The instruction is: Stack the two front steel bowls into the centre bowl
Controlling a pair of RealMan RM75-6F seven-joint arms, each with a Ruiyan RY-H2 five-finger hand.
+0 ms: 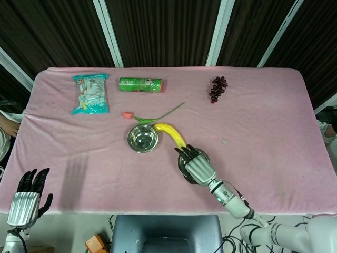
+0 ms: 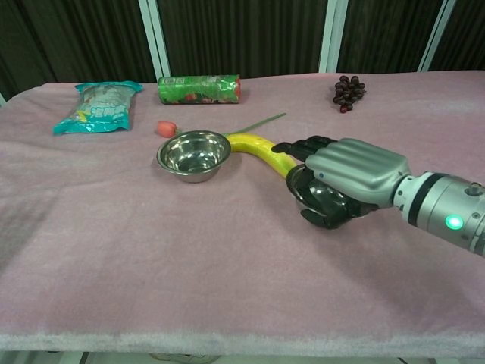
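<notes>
Right hand [image 2: 345,186] is wrapping the front steel bowl [image 2: 314,199], fingers curling over the far rim and the thumb tucking under the near side; in the chest view the bowl is tipping up off the pink tablecloth [image 2: 151,258], so I'm reading this as a closed hold on the rim. In the head view the same hand [image 1: 196,166] is covering nearly all of that bowl [image 1: 182,167], only a sliver of rim showing. Fingertips [image 2: 292,149] are lying just beside the banana [image 2: 261,148], touching or not, cannot tell.

Centre bowl [image 2: 193,154] is sitting upright to the left of the held one, near the banana's other end, with a tulip [image 2: 168,127] just behind it. Only 1 front bowl is visible besides the centre bowl.

Handling guess: thin steel, light, stiff, polished and slippery, so a rim pinch with thumb under and fingers over is looking like the right spot; a loose hold is risking a slip or a swing. It is probably going to clang and skid if dropped into the other bowl rather than lowered.

Left hand [image 1: 29,193] is hanging off the near left table edge, fingers spread, holding nothing.
</notes>
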